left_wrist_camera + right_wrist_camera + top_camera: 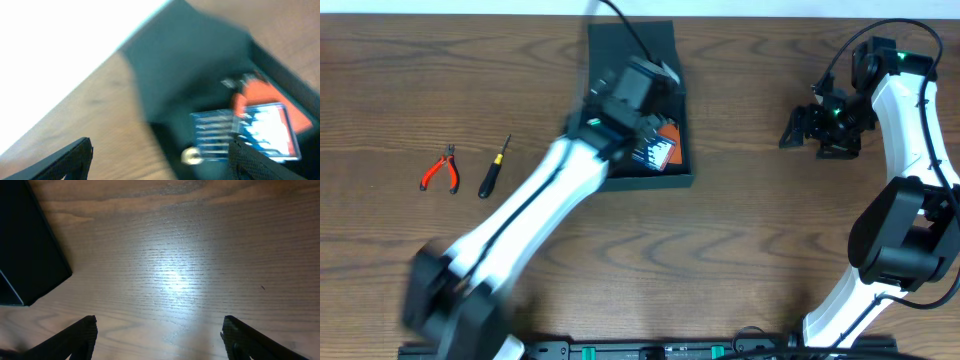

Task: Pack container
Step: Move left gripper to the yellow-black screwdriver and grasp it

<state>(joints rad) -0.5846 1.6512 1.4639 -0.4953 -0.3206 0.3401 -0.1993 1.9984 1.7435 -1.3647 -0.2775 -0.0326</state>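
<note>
Wood-grain table (740,230) carried the container (655,182) at its far middle, flap lid open, with a blue-and-white packet and an orange item (665,148) inside. Left gripper (160,155) hung over it, fingers spread wide. Right gripper (157,330) hung well apart over wood, likewise spread. Pliers (440,170) and screwdriver (493,168) lay far left.

Count: 1 container (650,182), 1 blue-white pkg, 1 orange item, 1 pr red-handled pliers (441,172), 1 black screwdriver (490,177). Robot arms x2: left arm (535,200), right arm (905,110).
</note>
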